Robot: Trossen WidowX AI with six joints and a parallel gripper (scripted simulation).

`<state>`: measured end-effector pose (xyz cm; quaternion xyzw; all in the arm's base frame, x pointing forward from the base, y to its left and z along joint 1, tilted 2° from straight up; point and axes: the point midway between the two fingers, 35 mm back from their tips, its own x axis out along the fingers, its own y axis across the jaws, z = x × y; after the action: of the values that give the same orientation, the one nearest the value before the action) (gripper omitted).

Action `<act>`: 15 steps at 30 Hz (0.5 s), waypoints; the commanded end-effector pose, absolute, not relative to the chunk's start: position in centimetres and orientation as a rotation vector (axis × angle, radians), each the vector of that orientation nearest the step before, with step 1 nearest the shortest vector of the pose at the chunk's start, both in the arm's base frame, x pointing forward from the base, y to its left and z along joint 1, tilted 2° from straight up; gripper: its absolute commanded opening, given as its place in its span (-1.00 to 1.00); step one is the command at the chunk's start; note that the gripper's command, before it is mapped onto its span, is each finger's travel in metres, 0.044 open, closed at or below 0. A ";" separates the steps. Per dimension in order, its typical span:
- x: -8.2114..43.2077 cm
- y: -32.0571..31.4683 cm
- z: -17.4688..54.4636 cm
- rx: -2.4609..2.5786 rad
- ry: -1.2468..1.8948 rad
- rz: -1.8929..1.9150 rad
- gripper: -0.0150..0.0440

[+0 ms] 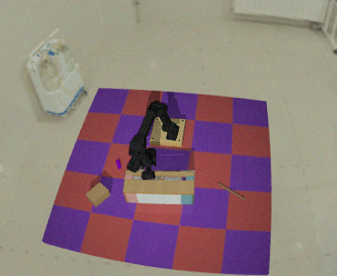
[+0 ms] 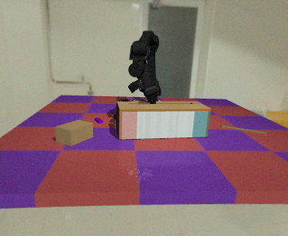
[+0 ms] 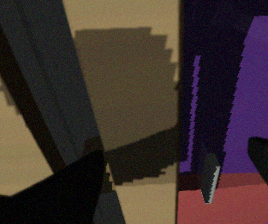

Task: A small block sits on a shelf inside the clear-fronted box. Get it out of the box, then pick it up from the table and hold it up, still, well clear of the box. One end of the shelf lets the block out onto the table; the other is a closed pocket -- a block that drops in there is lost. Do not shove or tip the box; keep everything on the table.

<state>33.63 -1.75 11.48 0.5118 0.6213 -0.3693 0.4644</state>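
Observation:
The box [image 1: 159, 187] [image 2: 163, 106] has a wooden top with a long slot and a front that is pink at the left, whitish in the middle and teal at the right. No block can be made out inside it. My gripper [image 1: 147, 174] [image 2: 153, 102] [image 3: 174, 151] is open and empty, pointing down at the rear of the box top, left of its middle. In the wrist view its fingers stand either side of the wooden top's edge; whether they touch it I cannot tell. A small purple piece [image 1: 118, 163] [image 2: 98, 120] lies on the table left of the box.
A brown wooden block [image 1: 98, 194] [image 2: 74, 133] stands left of the box. A thin stick [image 1: 231, 191] [image 2: 243, 130] lies to its right. My arm's wooden base plate [image 1: 180, 123] is behind the box. A small grey piece [image 3: 210, 181] shows beside the box edge in the wrist view.

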 end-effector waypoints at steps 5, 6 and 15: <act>33.6 -2.0 10.0 1.257 1.532 -0.904 0.86; 33.6 -2.0 9.8 1.257 1.532 -0.904 0.86; 33.5 -2.2 8.5 1.257 1.532 -0.904 0.86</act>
<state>33.63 -2.11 9.09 0.5121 0.6215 -0.3690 0.4640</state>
